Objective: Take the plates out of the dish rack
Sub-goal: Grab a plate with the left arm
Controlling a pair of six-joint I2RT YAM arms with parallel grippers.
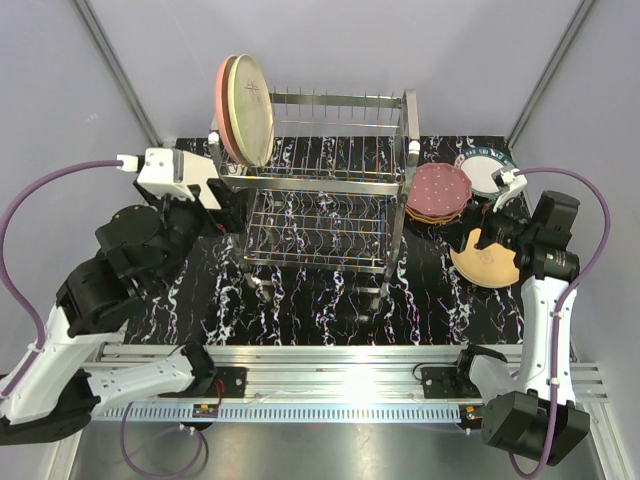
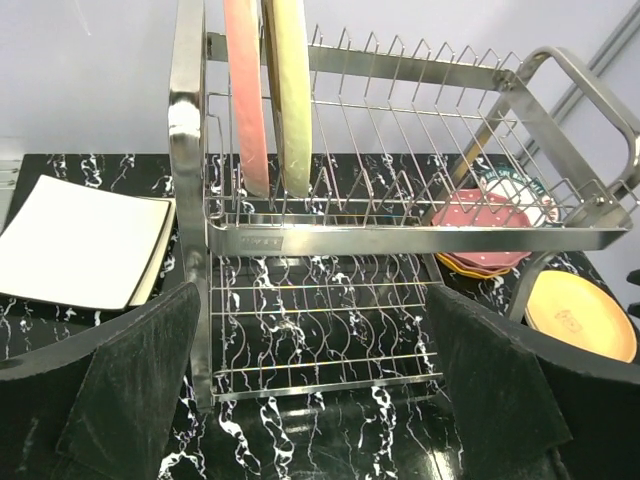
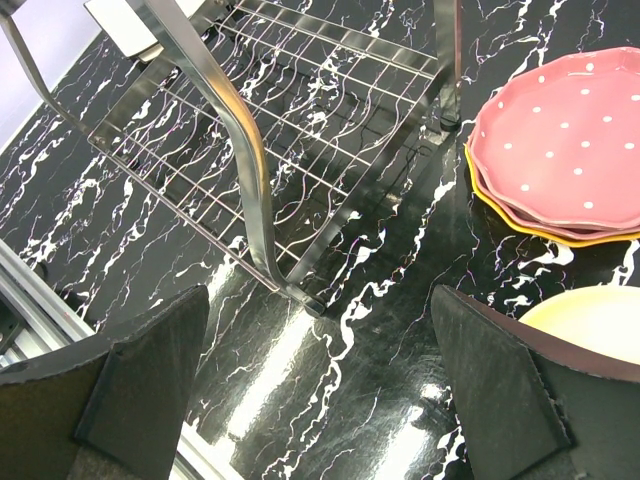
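Observation:
The silver wire dish rack (image 1: 320,190) stands mid-table. A pink plate (image 1: 222,100) and a cream plate (image 1: 250,110) stand upright in its top tier at the left end, also in the left wrist view, pink (image 2: 245,100) and cream (image 2: 290,90). My left gripper (image 1: 225,205) is open and empty at the rack's left end, below those plates. My right gripper (image 1: 490,215) is open and empty, right of the rack. The maroon white-dotted plate (image 1: 438,190) tops a stack on the table, with an orange plate (image 3: 500,205) under it.
A teal-rimmed white plate (image 1: 485,170) lies behind the stack. A tan plate (image 1: 485,262) lies at the right, partly under my right arm. A squarish white plate (image 2: 80,240) lies left of the rack. The rack's lower tier (image 2: 320,330) holds nothing.

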